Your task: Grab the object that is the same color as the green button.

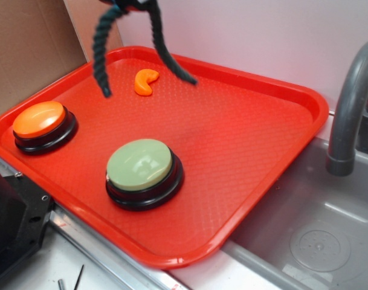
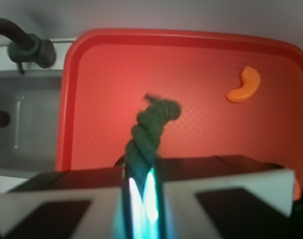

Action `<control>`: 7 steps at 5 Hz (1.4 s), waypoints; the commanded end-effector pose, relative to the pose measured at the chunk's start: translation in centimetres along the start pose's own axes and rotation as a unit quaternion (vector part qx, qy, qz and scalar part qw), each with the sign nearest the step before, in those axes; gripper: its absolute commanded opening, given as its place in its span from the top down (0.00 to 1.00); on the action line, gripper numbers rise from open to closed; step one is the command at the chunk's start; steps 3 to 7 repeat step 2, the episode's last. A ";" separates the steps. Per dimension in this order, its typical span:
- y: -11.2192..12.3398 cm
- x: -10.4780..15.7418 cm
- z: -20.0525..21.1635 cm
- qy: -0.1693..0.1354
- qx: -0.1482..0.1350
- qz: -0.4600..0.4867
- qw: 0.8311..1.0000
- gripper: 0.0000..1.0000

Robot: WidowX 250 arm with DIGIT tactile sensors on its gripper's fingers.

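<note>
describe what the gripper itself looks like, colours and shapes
In the wrist view the gripper shows two wide, flat pale grey-white fingers with dark rectangular panels on their faces, black body parts behind them, and a greenish-white glow in the narrow slot between. The exterior view shows only a dark sliver.

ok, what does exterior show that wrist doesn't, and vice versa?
Exterior only: the green button and orange button on the tray, and both ends of the rope hanging clear above the tray.
Wrist only: the gripper shut on the rope, seen close up.
Both: the dark green rope, the red tray, the orange crescent piece, and the grey faucet with its sink.
</note>
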State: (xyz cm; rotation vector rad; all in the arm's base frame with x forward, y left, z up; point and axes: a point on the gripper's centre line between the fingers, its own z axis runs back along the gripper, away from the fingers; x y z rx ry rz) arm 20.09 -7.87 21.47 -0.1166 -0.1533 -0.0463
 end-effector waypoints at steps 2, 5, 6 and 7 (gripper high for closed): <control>0.4 -1.2 1.7 -0.054 0.000 0.044 0.998 1.00; 0.4 -1.2 1.7 -0.054 0.000 0.044 0.998 1.00; 0.4 -1.2 1.7 -0.054 0.000 0.044 0.998 1.00; 0.4 -1.2 1.7 -0.054 0.000 0.044 0.998 1.00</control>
